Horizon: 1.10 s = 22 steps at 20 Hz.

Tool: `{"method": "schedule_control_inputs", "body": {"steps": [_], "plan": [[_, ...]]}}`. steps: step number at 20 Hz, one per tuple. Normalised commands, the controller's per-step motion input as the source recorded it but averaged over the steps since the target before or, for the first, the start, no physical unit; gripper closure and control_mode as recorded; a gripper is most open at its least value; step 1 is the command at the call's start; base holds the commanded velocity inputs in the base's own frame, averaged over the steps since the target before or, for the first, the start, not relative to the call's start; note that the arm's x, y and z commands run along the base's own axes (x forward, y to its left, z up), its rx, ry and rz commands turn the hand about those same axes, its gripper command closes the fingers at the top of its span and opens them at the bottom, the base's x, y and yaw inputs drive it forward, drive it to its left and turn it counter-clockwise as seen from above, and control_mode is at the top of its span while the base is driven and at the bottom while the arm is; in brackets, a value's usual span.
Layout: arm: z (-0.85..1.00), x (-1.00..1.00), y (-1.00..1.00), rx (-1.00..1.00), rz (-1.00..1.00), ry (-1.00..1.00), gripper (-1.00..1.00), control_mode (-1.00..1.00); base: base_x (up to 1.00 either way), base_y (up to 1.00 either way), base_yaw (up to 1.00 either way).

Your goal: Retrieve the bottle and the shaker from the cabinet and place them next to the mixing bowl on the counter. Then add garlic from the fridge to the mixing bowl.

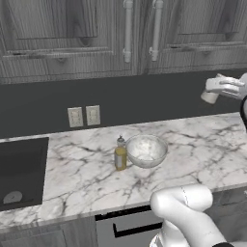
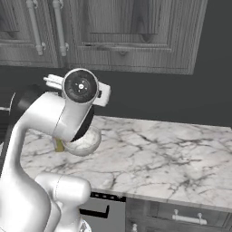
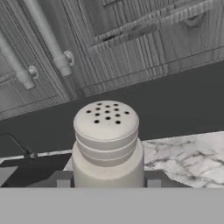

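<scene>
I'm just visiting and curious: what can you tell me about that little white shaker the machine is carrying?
The shaker is a small off-white cylinder, matte like plastic or ceramic, with a ribbed neck and a domed cap dotted with dark holes. It stands upright in the hand view, clamped between the end effector fingers at its lower body. In the left base view it hangs in the air above the marble counter, in front of the dark backsplash and below the grey wood cabinets, well to the right of the mixing bowl, touching nothing else.

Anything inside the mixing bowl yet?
Nothing shows inside the mixing bowl: its whitish inside looks bare, no garlic. The near wall hides part of the bottom. The bottle stands beside it, and the gripper holds the shaker above the counter.
</scene>
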Motion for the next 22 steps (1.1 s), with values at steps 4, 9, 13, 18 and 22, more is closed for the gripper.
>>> {"method": "schedule_control_inputs", "body": {"steps": [4,9,13,18,22], "plan": [[-0.49,0.00,0.00,-0.07,0.44,-0.29,1.00,-1.00,0.00,0.00,0.00],[-0.33,0.08,-0.03,-0.13,0.44,-0.25,1.00,-1.00,0.00,0.00,0.00],[-0.04,0.21,-0.19,-0.14,0.39,-0.10,1.00,-1.00,0.00,0.00,0.00],[0.05,0.04,0.00,-0.12,0.24,0.00,1.00,-1.00,0.00,0.00,0.00],[0.04,0.12,0.00,-0.13,0.06,0.00,1.00,-1.00,0.00,0.00,0.00]]}}
